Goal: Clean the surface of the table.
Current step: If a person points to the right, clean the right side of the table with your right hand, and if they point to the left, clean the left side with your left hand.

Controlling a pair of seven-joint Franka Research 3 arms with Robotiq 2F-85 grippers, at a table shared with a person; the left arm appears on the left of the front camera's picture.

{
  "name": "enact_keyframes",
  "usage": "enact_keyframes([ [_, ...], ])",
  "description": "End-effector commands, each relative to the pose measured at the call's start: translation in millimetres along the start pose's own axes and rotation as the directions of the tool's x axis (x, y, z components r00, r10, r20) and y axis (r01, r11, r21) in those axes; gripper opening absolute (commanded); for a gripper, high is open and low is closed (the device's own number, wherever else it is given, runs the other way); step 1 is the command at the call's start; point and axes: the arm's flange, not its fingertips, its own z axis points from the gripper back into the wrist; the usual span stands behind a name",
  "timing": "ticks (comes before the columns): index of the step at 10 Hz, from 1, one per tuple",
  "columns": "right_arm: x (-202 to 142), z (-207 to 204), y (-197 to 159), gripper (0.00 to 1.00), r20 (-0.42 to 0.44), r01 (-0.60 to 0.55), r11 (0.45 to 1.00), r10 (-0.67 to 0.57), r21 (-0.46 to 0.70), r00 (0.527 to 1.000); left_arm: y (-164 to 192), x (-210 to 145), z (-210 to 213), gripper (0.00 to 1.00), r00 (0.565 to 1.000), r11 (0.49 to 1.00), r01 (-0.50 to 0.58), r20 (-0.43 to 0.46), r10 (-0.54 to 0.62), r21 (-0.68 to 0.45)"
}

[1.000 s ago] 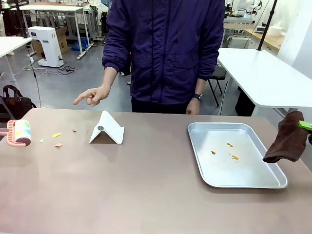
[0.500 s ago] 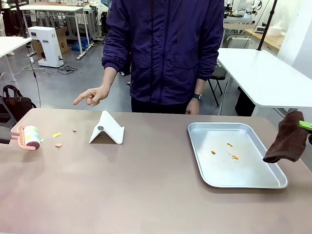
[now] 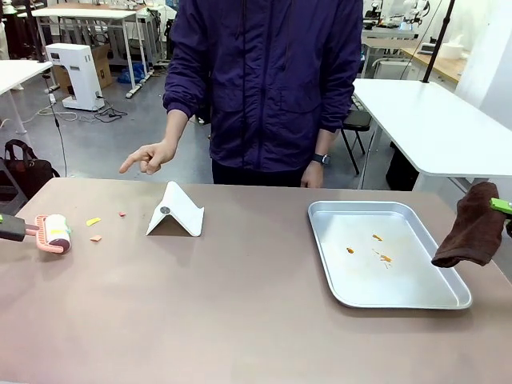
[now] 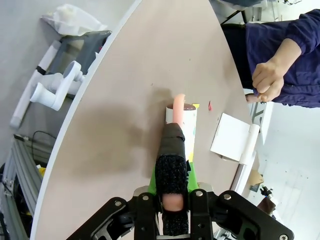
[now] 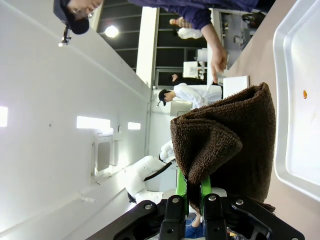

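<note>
The brownish table (image 3: 224,304) spreads across the front view. At its left edge a lint roller (image 3: 54,232) with a pink frame rests low on the top, close to small paper scraps (image 3: 94,222). My left gripper (image 4: 172,210) is shut on the roller's pink handle; the roller (image 4: 185,125) lies on the table (image 4: 115,125) ahead of the fingers. At the right edge my right gripper (image 3: 502,206) is shut on a brown cloth (image 3: 470,226) that hangs beside the tray; the cloth (image 5: 230,145) drapes over the fingers.
A silver metal tray (image 3: 344,272) with orange crumbs (image 3: 376,248) lies right of centre. A white folded stand (image 3: 174,212) sits near the scraps. A person in a purple jacket stands at the far side, one hand (image 3: 148,158) pointing toward the scraps.
The lint roller has moved right and down onto the table, closer to the paper scraps. The right gripper and cloth have stayed still.
</note>
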Motion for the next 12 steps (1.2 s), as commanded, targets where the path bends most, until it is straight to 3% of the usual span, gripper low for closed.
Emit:
enact_keyframes([
  [1, 1.7, -1.3, 7.7, 0.0, 0.012, 0.019, 1.0, -0.019, 0.004, 1.0, 8.1, 7.8, -18.7, 0.22, 0.999, 0.996, -0.043, -0.025, 0.045, 0.073],
  [12, 1.7, -1.3, 7.7, 0.0, 0.012, 0.019, 1.0, -0.019, 0.004, 1.0, -54.4, -22.5, -115.7, 0.22, 0.983, 0.983, 0.098, -0.168, -0.072, 0.153],
])
